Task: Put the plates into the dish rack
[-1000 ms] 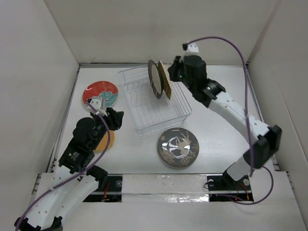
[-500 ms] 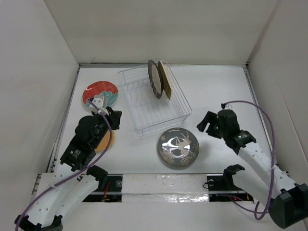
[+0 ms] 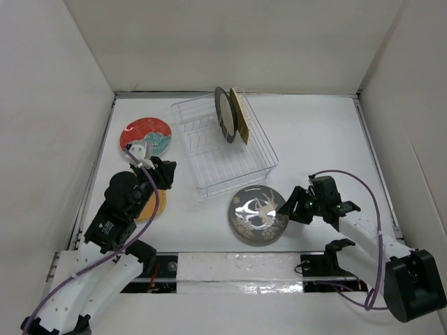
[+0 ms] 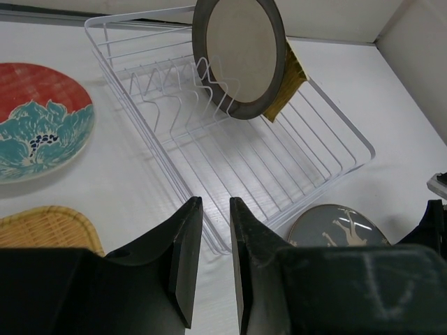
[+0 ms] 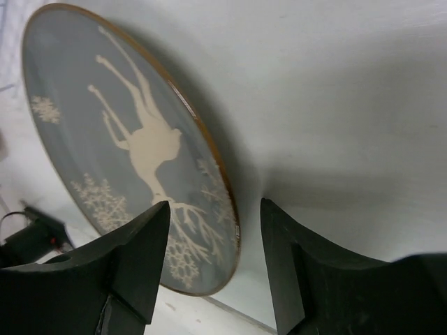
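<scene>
The clear dish rack (image 3: 209, 155) stands at the back middle, holding a silver-rimmed cream plate (image 3: 225, 114) and a mustard-yellow plate (image 3: 242, 118) upright. A red and teal plate (image 3: 145, 135) lies to its left. An orange-yellow ribbed plate (image 3: 154, 205) lies partly under my left arm. The dark plate (image 3: 259, 213) lies flat in front of the rack. My right gripper (image 5: 215, 206) is open and low, with its jaws either side of that plate's right rim (image 5: 234, 237). My left gripper (image 4: 215, 201) hovers over the table near the rack's front left corner, jaws a narrow gap apart and empty.
White walls close in the table on the left, back and right. The rack's wire wall (image 4: 307, 160) lies just ahead of my left fingers. The right arm's purple cable (image 3: 363, 209) loops above the table at the right.
My right arm has swung from the plates in the rack down to the dark plate's right rim, and its jaws have opened. The left arm has barely moved.
</scene>
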Robot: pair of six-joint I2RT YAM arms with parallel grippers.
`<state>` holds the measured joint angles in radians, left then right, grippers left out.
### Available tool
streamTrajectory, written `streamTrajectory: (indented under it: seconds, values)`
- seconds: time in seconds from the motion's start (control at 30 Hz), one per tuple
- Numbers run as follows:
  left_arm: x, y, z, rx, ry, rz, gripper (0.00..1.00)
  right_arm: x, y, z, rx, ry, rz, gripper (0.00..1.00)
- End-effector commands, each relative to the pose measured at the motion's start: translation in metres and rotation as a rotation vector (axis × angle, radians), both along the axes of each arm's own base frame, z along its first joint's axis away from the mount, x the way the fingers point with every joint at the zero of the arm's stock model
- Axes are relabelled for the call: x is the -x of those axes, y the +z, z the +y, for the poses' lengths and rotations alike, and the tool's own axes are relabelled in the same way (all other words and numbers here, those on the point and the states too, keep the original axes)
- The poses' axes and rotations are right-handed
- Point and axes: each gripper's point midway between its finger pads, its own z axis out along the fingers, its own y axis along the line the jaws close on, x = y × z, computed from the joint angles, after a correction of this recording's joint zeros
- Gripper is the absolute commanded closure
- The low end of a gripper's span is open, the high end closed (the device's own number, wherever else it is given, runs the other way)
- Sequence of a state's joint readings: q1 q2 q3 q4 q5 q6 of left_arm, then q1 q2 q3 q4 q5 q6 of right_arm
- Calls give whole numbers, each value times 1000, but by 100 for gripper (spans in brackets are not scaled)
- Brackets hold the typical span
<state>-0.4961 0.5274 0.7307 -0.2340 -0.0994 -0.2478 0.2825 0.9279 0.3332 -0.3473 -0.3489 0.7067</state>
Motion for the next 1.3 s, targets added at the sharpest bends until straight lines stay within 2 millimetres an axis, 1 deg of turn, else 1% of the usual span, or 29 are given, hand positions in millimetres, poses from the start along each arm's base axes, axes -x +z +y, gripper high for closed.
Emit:
streamTrajectory:
  seconds: [0.0, 0.03, 0.07, 0.17, 0.2, 0.23, 0.27, 0.3, 0.33, 0.43, 0.5, 0.53, 0.63, 0.7, 0.73, 0.77, 0.83, 0.87, 0.93, 0.97, 1.0, 1.03, 1.1, 1.13, 1.2, 1.23, 1.27]
  values:
    - [0, 19, 1, 16, 8, -46, 80, -5, 5, 16, -109, 15, -27, 40]
    - [0, 24, 2, 18, 9, -55, 80, -3, 2, 17, -125, 14, -18, 41]
    - [0, 28, 3, 17, 11, -63, 80, 3, -6, 20, -150, 18, -2, 42]
    - [1, 42, 6, 17, 18, -89, 79, 11, -24, 17, -141, -19, 53, 48]
    - [2, 44, 6, 19, 18, -92, 80, 17, -32, 16, -145, -34, 82, 51]
    - [1, 46, 6, 18, 22, -95, 79, 20, -35, 16, -147, -44, 92, 54]
    - [1, 50, 7, 22, 26, -100, 79, 20, -37, 15, -147, -56, 89, 59]
    - [1, 51, 6, 25, 23, -104, 79, 25, -41, 14, -146, -58, 101, 61]
    - [2, 54, 5, 34, 17, -107, 79, 23, -40, 14, -152, -69, 87, 64]
    - [2, 58, 5, 44, 18, -113, 79, 29, -42, 16, -155, -61, 82, 74]
    - [1, 58, 6, 46, 27, -113, 79, 27, -38, 16, -154, -72, 60, 82]
    - [1, 58, 7, 47, 32, -111, 79, 27, -38, 15, -154, -75, 53, 84]
    - [-1, 54, 10, 42, 52, -107, 79, 29, -36, 20, -152, -52, 27, 92]
    - [-4, 47, 11, 35, 66, -95, 79, 29, -35, 21, -142, -44, 9, 100]
    - [-4, 45, 12, 34, 69, -91, 79, 31, -32, 25, -142, -18, 0, 100]
    - [-5, 41, 12, 28, 76, -82, 79, 31, -28, 27, -136, -5, -9, 100]
    - [-6, 38, 14, 25, 86, -76, 79, 29, -12, 34, -149, 30, -69, 100]
    - [-7, 35, 15, 21, 93, -72, 79, 35, -10, 35, -112, 53, -83, 100]
    - [-8, 33, 16, 14, 104, -68, 79, 29, 31, 47, -171, 84, -217, 100]
    - [-9, 31, 20, 7, 122, -62, 79, 35, 43, 53, -204, 119, -239, 100]
    - [-9, 30, 21, 2, 131, -59, 79, 39, 66, 62, -251, 166, -286, 100]
    - [-10, 30, 22, 3, 137, -59, 79, 43, 82, 67, -288, 195, -320, 100]
    - [-11, 27, 23, -2, 144, -56, 79, 55, 98, 74, -311, 267, -328, 100]
    - [-12, 27, 23, -4, 145, -59, 79, 57, 114, 78, -330, 294, -348, 100]
    - [-12, 24, 24, -14, 152, -51, 79, 65, 128, 87, -345, 371, -358, 100]
    - [-13, 23, 25, -18, 157, -45, 79, 70, 149, 93, -369, 411, -389, 100]
    - [-14, 22, 28, -23, 173, -42, 79, 73, 156, 96, -370, 434, -388, 100]
